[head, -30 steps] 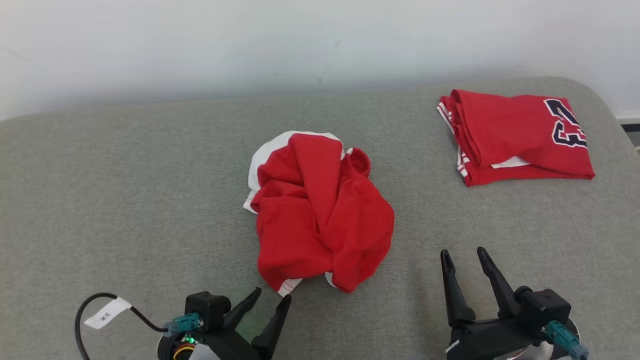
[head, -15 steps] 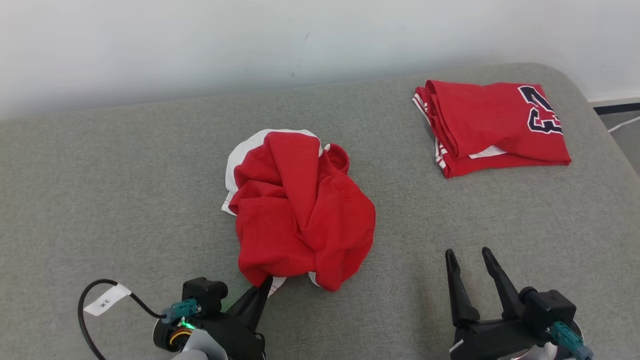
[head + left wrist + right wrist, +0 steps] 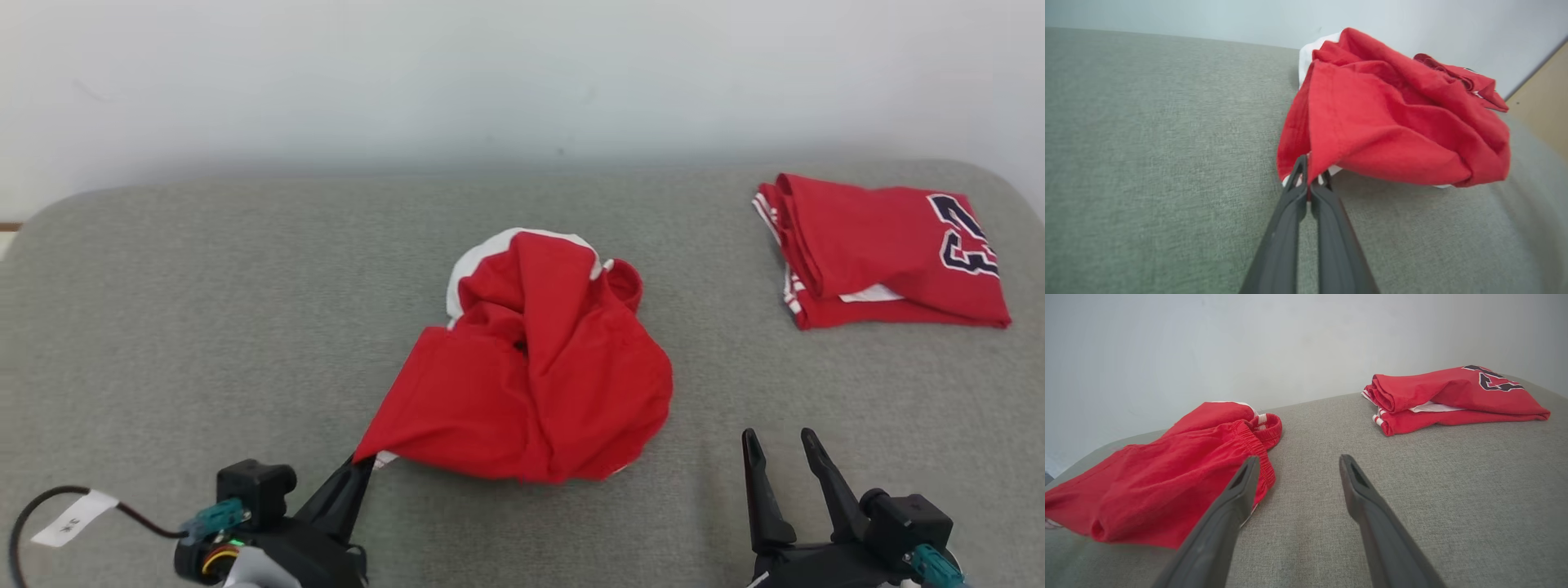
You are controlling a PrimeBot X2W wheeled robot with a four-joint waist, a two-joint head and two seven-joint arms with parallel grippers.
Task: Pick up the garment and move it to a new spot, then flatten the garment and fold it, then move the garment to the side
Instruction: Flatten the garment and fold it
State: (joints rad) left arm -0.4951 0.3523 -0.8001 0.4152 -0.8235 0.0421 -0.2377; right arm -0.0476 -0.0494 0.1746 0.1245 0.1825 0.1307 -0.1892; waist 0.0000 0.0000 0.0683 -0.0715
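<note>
The garment (image 3: 539, 367) is a crumpled red piece with white trim, lying mid-surface on the grey cushion (image 3: 204, 310). Its near-left corner is stretched toward my left gripper (image 3: 363, 465), which is shut on that hem. In the left wrist view the two dark fingers pinch the garment (image 3: 1384, 126) at the left gripper's tip (image 3: 1308, 179). My right gripper (image 3: 780, 445) is held open above the cushion, right of the garment, with nothing between its fingers. In the right wrist view the open right gripper (image 3: 1298, 463) points past the garment (image 3: 1167, 486) at its left.
A folded red jersey (image 3: 886, 249) with a dark number lies at the far right; it also appears as the folded jersey (image 3: 1453, 398) in the right wrist view. A pale wall (image 3: 490, 73) runs behind the cushion. A tagged black cable (image 3: 65, 518) trails at my left wrist.
My left gripper closed on the garment's near corner and drew it toward the lower left, stretching the cloth out. The head camera shifted. The right gripper stayed open.
</note>
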